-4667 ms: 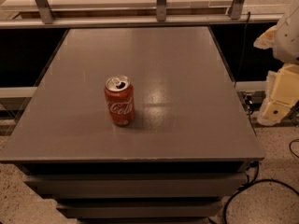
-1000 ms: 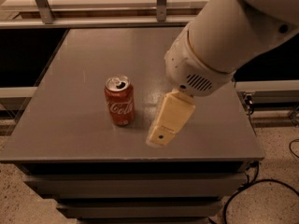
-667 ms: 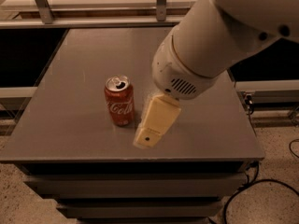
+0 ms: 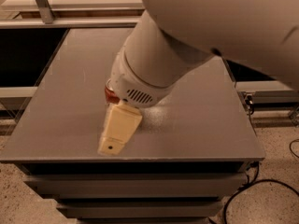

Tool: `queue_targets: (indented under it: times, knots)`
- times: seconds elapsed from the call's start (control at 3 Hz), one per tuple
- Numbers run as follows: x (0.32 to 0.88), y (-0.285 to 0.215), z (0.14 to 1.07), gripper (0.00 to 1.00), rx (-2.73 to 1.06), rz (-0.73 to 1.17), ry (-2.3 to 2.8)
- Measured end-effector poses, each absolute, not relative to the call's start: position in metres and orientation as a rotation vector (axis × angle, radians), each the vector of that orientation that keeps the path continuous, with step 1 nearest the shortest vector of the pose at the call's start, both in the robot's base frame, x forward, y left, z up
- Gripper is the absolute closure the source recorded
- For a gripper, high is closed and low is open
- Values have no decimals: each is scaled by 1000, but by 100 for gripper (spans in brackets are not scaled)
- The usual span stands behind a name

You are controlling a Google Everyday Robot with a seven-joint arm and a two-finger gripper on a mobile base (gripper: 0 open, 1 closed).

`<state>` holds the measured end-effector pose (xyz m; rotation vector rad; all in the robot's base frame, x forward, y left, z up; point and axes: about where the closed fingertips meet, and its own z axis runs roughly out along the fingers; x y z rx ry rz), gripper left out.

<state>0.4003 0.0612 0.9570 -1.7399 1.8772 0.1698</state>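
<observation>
Tool [image 4: 112,143] of cream plastic hangs over the front-left part of the grey flat-topped desk [image 4: 201,125]; whether it is open or closed I cannot tell. Just behind it the red metal can [image 4: 109,95] sits on the desk (only a curved red sliver shows), mostly hidden by the white rounded arm [image 4: 159,64].

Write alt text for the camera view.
A large white robot arm fills the view, its cream plastic pincer hanging over the front of a grey square tabletop. Only a sliver of a red metal drinks can shows beside the arm's wrist, just above the pincer.
</observation>
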Motion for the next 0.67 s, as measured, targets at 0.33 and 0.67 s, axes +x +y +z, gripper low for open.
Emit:
queue_targets:
  times: [0.33,0.67]
  knots:
    - [404,91,951,0,-1778,158,1841]
    - [415,111,946,0,-1809,142,1814]
